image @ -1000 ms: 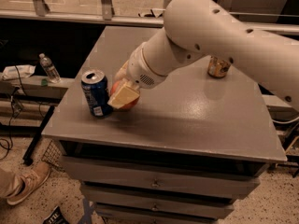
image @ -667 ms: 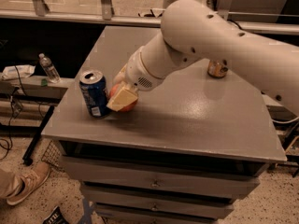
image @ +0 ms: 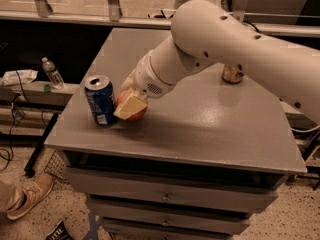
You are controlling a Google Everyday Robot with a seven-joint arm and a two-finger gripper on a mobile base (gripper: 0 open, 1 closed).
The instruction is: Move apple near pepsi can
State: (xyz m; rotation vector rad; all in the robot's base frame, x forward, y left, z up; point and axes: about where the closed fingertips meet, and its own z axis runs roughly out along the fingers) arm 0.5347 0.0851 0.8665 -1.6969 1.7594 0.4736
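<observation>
The dark blue pepsi can (image: 100, 99) with a silver top stands upright near the front left corner of the grey table (image: 200, 129). The red-orange apple (image: 136, 113) sits right beside the can, on its right, down at the table surface. My gripper (image: 129, 104) is around the apple, and its cream-coloured fingers (image: 131, 105) cover most of the fruit. The white arm reaches in from the upper right and hides the apple's stem.
A gold-brown can (image: 232, 74) stands at the back right of the table, partly behind the arm. A plastic bottle (image: 52, 73) stands on a low shelf to the left. Drawers lie under the table's front edge, and a shoe (image: 27, 196) rests on the floor at left.
The gripper with the apple has moved a little lower and left, still beside the pepsi can. The can has moved slightly left.
</observation>
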